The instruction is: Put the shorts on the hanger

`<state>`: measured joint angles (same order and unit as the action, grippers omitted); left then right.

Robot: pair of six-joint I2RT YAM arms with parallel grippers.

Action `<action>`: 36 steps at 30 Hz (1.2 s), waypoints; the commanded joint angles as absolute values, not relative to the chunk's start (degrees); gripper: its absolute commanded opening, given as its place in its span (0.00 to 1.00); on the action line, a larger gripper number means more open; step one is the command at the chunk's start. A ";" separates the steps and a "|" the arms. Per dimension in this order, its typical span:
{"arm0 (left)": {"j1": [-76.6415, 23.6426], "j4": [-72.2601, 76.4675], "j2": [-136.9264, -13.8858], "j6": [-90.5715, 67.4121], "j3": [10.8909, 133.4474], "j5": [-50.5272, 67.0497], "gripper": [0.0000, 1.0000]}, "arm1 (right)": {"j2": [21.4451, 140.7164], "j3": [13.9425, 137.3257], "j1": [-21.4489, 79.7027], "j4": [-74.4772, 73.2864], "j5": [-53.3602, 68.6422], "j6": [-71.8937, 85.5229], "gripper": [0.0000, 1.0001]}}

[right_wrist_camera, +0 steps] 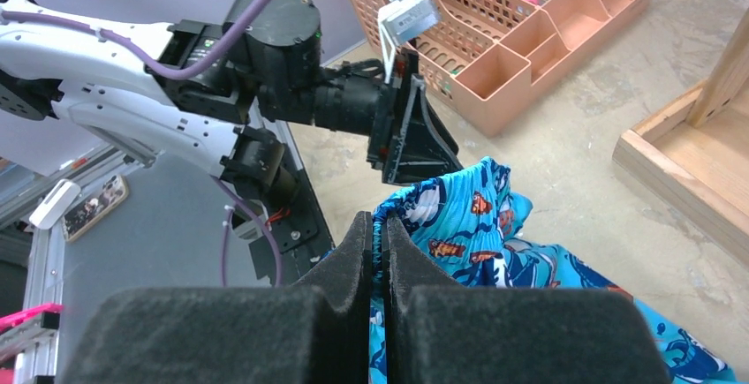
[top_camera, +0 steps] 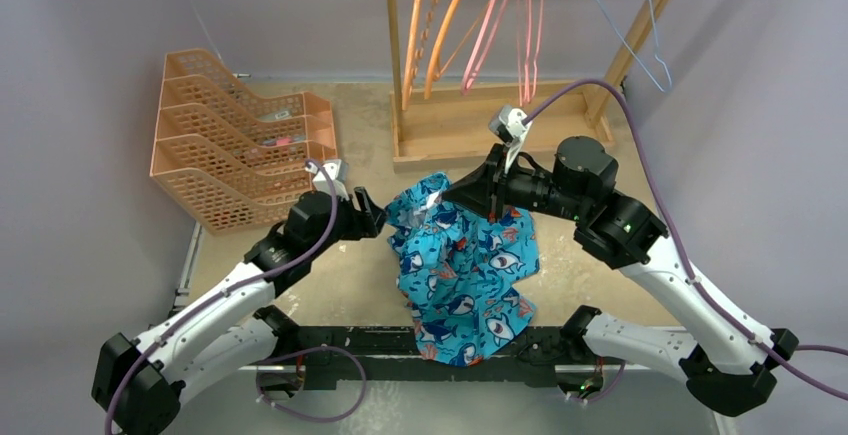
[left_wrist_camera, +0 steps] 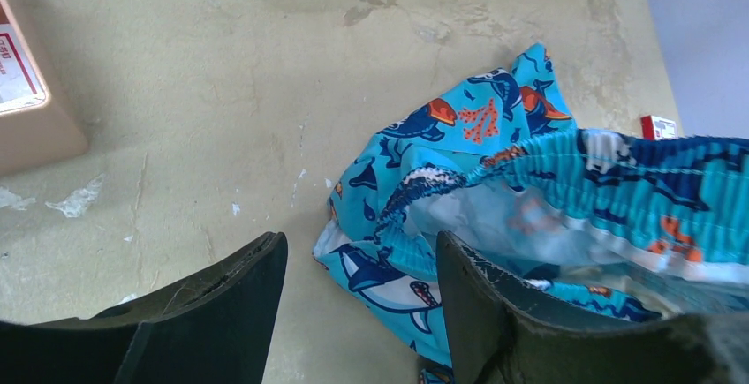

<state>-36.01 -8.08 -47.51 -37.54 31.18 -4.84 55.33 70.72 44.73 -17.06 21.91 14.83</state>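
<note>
Shorts: turquoise shark-print shorts (top_camera: 465, 270) are lying crumpled in the middle of the table (top_camera: 350, 290). Their lower end is hanging over the near edge at 6 o'clock.
Waistband: the elastic waistband (left_wrist_camera: 565, 150) is being held up off the table, showing the pale lining under it.
Right gripper: the right gripper (right_wrist_camera: 378, 234) is reaching in from 2 o'clock. Its pads are pressing together on the waistband edge at the 12 o'clock end of the heap.
Left gripper: the left gripper (left_wrist_camera: 358, 252) is sitting at 9 o'clock of the shorts, low over the table. Its jaws are standing apart and gripping nothing. A fold of the fabric is lying just beside the right-hand finger (left_wrist_camera: 477, 304).
Gripper spacing: the two are facing each other across the raised waistband, near but not touching.
Hanger: the pink hanger (top_camera: 488, 30) is hanging on the wooden rack (top_camera: 480, 125) at 12 o'clock, well apart from the shorts.
Neighbours on rack: orange hangers (top_camera: 440, 25) are hanging at 9 o'clock of the pink one.
Other: an orange mesh organiser (top_camera: 235, 140) is standing at 10 o'clock on the table.
</note>
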 commanded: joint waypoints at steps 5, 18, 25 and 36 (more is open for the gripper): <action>-35.86 3.06 -53.20 -39.90 29.92 -4.83 0.61 | 54.33 70.32 44.91 -11.97 21.43 15.89 0.00; -35.86 -2.75 -55.51 -37.03 36.24 -5.09 0.00 | 54.51 69.69 44.90 -13.89 9.71 16.16 0.00; -35.85 -19.05 -50.60 -22.85 60.20 -25.30 0.00 | 58.48 79.72 44.82 -16.98 -9.22 13.00 0.00; -35.86 -31.17 -58.22 -14.60 87.41 -31.83 0.00 | 61.85 92.26 44.82 -24.35 -13.80 11.75 0.00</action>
<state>-36.01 -25.02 -57.69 -17.45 85.95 -29.15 63.22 92.29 44.73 -22.17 -11.00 12.01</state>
